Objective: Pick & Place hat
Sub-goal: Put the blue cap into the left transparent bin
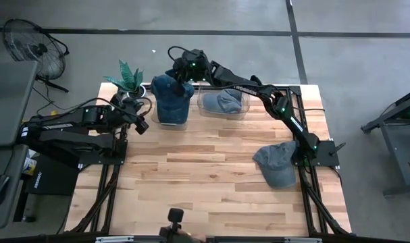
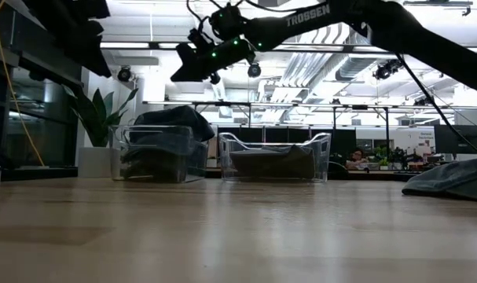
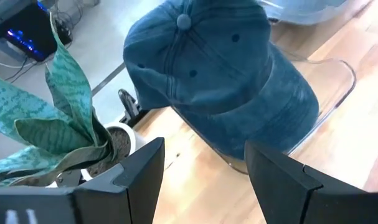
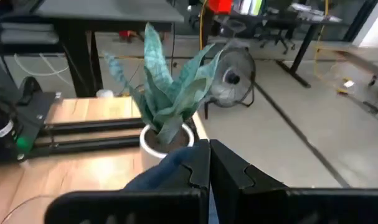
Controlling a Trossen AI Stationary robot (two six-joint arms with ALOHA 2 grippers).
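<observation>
Blue denim covers most of what can be made out at the back of the light wooden table [image 1: 211, 175]: a dark blue cap [image 1: 171, 94] sits heaped in a clear plastic bin [image 1: 169, 120] at the back left, its crown rising above the rim. From table height the bin's walls blur the cap's lower part, and the brim cannot be traced. Just to its right, a second clear plastic bin [image 1: 223, 111] holds a grey-blue cap [image 1: 225, 100], seen only as a dim shape through the plastic in the low view. A third grey-blue cap [image 1: 277, 164] lies loose on the table near the right edge, partly under the right arm's base and cut off at the frame edge in the low view.

The right gripper [image 1: 185, 75] hangs over the back of the left bin, above the dark blue cap. Its fingers are pressed together; a fold of blue cloth shows just beside them in the right wrist view, but whether they pinch it cannot be told. Beyond them stands a green, sword-leaved potted plant [image 4: 167, 99] in a white pot.

The left gripper [image 1: 141, 125] waits just left of the same bin, jaws parted and holding nothing, with the dark blue cap beyond its fingers [image 3: 139, 180].
</observation>
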